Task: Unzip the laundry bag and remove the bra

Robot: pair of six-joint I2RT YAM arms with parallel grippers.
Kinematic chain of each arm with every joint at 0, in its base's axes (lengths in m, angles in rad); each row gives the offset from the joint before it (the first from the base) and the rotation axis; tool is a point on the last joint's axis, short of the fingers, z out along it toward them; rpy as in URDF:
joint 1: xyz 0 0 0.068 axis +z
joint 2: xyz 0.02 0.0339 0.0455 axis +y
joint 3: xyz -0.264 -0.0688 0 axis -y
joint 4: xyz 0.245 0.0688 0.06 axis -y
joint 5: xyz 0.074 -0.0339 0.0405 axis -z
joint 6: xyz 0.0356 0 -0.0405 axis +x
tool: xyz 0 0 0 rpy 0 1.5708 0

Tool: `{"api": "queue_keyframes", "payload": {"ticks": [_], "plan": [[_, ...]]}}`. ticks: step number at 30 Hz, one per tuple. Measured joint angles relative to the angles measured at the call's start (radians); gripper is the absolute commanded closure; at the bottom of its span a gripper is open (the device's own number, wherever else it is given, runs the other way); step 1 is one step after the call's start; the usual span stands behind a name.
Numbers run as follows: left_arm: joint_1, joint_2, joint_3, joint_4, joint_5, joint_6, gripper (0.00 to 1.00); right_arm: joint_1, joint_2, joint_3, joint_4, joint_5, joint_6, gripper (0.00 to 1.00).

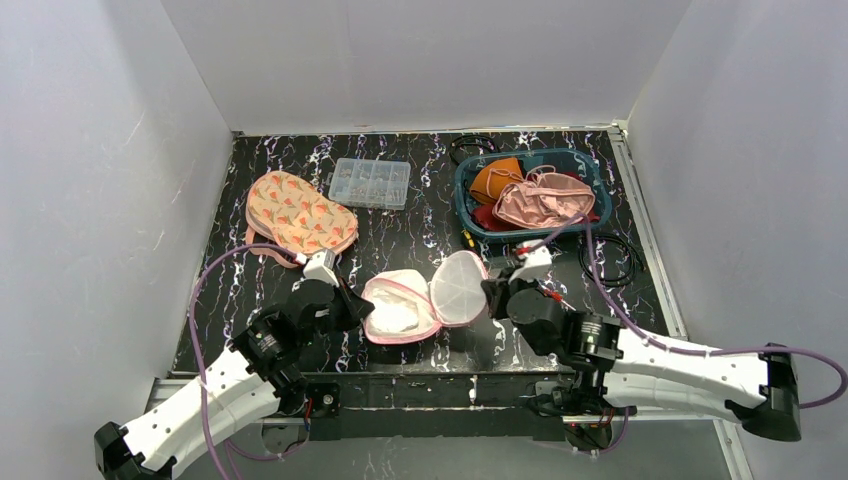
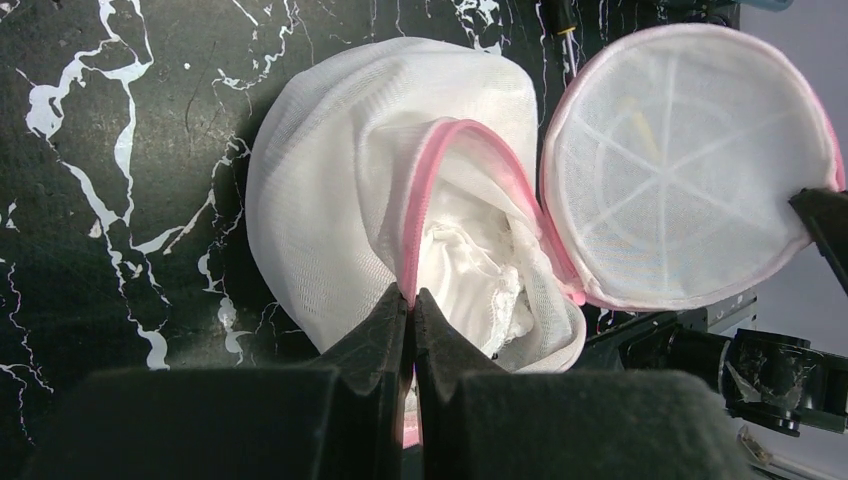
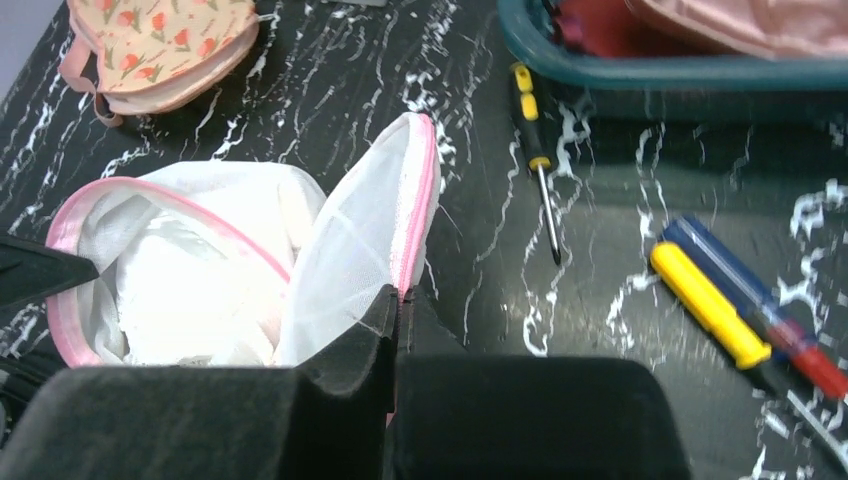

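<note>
The white mesh laundry bag (image 1: 402,308) with pink zip trim lies open near the table's front edge, its round lid (image 1: 461,288) flipped up to the right. A white lacy bra (image 2: 470,270) shows inside the lower half. My left gripper (image 2: 411,297) is shut on the pink rim (image 2: 425,190) of the bag's lower half. Over on the other side, my right gripper (image 3: 396,295) is shut on the pink edge of the lid (image 3: 370,230), holding it upright. In the top view the left gripper (image 1: 358,305) and the right gripper (image 1: 490,293) flank the bag.
A floral pouch (image 1: 298,213) and a clear parts box (image 1: 371,183) lie at the back. A teal basket (image 1: 530,192) holds orange, pink and red garments. A yellow-black screwdriver (image 3: 535,150) and yellow and blue tools (image 3: 735,305) lie right of the bag. Black cable (image 1: 610,260) loops nearby.
</note>
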Motion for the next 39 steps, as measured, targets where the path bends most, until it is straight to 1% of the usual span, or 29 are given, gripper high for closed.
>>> {"api": "queue_keyframes", "payload": {"ticks": [3, 4, 5, 7, 8, 9, 11, 14, 18, 20, 24, 29, 33, 36, 39], "plan": [[0.000, -0.006, -0.009, -0.003, 0.000, -0.005, 1.00, -0.006, -0.098, -0.073, -0.036, 0.006, 0.098, 0.96], [0.000, -0.008, -0.013, -0.004, 0.000, -0.006, 1.00, -0.006, -0.125, -0.089, -0.050, 0.010, 0.125, 0.91], [0.000, -0.011, -0.016, -0.010, 0.000, -0.007, 1.00, -0.006, -0.156, -0.106, -0.064, 0.016, 0.158, 0.82], [0.000, -0.016, -0.019, -0.020, 0.000, -0.008, 1.00, -0.006, -0.208, -0.135, -0.091, 0.025, 0.219, 0.59], [0.000, -0.016, -0.019, -0.023, 0.000, -0.008, 1.00, -0.006, -0.227, -0.148, -0.104, 0.026, 0.242, 0.50], [0.000, -0.017, -0.019, -0.023, 0.000, -0.008, 1.00, -0.007, -0.243, -0.158, -0.114, 0.028, 0.258, 0.43], [0.000, -0.018, -0.019, -0.023, 0.001, -0.008, 1.00, -0.007, -0.248, -0.159, -0.136, 0.031, 0.273, 0.35], [0.000, -0.017, -0.019, -0.024, 0.002, -0.007, 1.00, -0.008, -0.199, -0.124, -0.180, 0.025, 0.249, 0.28], [0.000, -0.007, -0.013, -0.032, 0.006, -0.003, 1.00, -0.010, -0.059, 0.043, -0.207, -0.015, 0.126, 0.28], [0.000, 0.003, -0.003, -0.042, 0.010, 0.000, 1.00, -0.010, 0.015, 0.133, -0.191, -0.061, 0.055, 0.28], [0.000, 0.019, 0.022, -0.066, 0.021, 0.008, 1.00, -0.010, 0.222, 0.289, -0.117, -0.198, -0.073, 0.28], [0.000, 0.018, 0.030, -0.092, 0.032, 0.015, 1.00, -0.010, 0.462, 0.302, -0.021, -0.330, -0.177, 0.25], [0.000, 0.013, 0.051, -0.135, 0.041, 0.023, 1.00, -0.010, 0.603, 0.303, 0.032, -0.387, -0.259, 0.23], [0.000, 0.013, 0.079, -0.158, 0.047, 0.031, 1.00, -0.010, 0.665, 0.303, 0.069, -0.398, -0.302, 0.23], [0.000, 0.013, 0.097, -0.166, 0.052, 0.037, 1.00, -0.010, 0.705, 0.312, 0.095, -0.379, -0.332, 0.25]]}}
